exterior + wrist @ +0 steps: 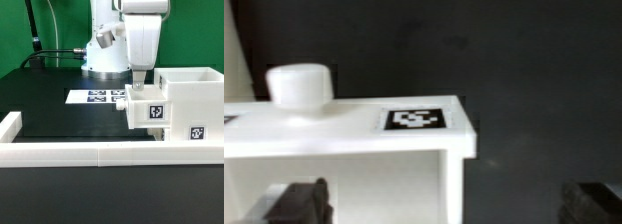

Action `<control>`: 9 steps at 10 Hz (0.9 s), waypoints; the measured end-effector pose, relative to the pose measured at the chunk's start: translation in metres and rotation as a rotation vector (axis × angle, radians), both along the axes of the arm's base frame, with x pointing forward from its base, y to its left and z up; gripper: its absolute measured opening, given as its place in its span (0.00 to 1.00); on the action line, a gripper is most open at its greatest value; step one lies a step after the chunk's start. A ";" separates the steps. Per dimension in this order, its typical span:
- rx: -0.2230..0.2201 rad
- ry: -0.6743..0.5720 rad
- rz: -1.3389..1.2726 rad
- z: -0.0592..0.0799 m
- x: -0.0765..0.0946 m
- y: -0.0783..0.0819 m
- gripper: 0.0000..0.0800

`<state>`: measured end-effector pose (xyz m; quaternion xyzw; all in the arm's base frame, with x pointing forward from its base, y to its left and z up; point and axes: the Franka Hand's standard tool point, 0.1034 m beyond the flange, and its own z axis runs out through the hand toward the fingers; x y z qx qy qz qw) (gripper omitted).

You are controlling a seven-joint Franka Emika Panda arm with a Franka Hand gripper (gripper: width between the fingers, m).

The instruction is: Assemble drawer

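The drawer's large white casing (pixel 192 105) stands at the exterior view's right, open on top, with a tag on its front. A smaller white tray (pixel 147 112) with a tag sits against the casing's left side. My gripper (pixel 138 80) hangs straight down over this tray. In the wrist view the tray (pixel 349 165) shows its round knob (pixel 299 86) and a tag (pixel 415 120). My gripper (pixel 446 205) is open: one finger (pixel 295 205) is over the tray's open inside, the other over the black table, and neither presses it. A second tray shows partly below the first.
The marker board (pixel 103 97) lies flat on the black table (pixel 60 115) behind the tray, near the robot's base. A long low white rail (pixel 80 152) edges the table's front and the exterior view's left side.
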<state>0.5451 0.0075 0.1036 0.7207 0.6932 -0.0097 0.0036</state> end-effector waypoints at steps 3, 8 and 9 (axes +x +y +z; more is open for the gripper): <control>-0.012 0.012 0.050 0.005 -0.007 -0.041 0.81; 0.069 0.033 0.057 -0.014 -0.007 -0.061 0.81; 0.120 0.034 0.045 -0.021 -0.001 -0.065 0.81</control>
